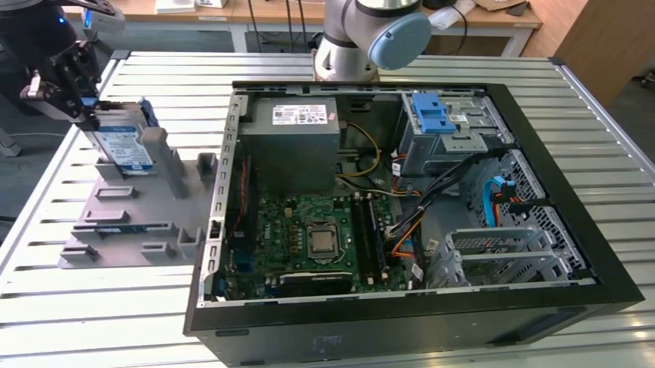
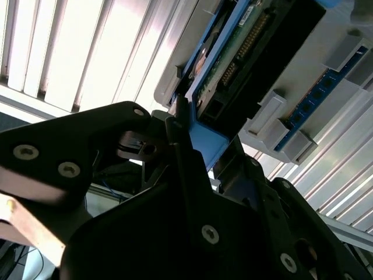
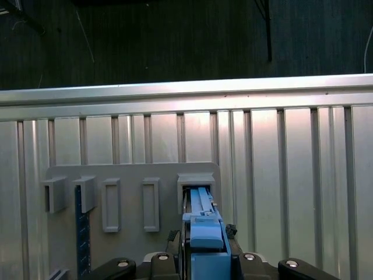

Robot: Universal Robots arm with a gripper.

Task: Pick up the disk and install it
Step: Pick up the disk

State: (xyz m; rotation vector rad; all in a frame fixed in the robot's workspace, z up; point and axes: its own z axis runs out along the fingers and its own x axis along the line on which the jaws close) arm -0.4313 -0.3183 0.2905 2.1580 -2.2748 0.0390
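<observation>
Pick-up step: the gripper (image 1: 92,113) is clamped on the disk (image 1: 121,146), which stands upright in a slot of the grey fixture (image 1: 118,230). Freeing it likely calls for a straight pull along the slot.

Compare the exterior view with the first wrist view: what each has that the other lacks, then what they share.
Exterior view: the open computer case, its motherboard and power supply. First wrist view: thin cables against the dark background. Shared: the disk upright in the grey holder, the gripper shut on it, the slatted table.
</observation>
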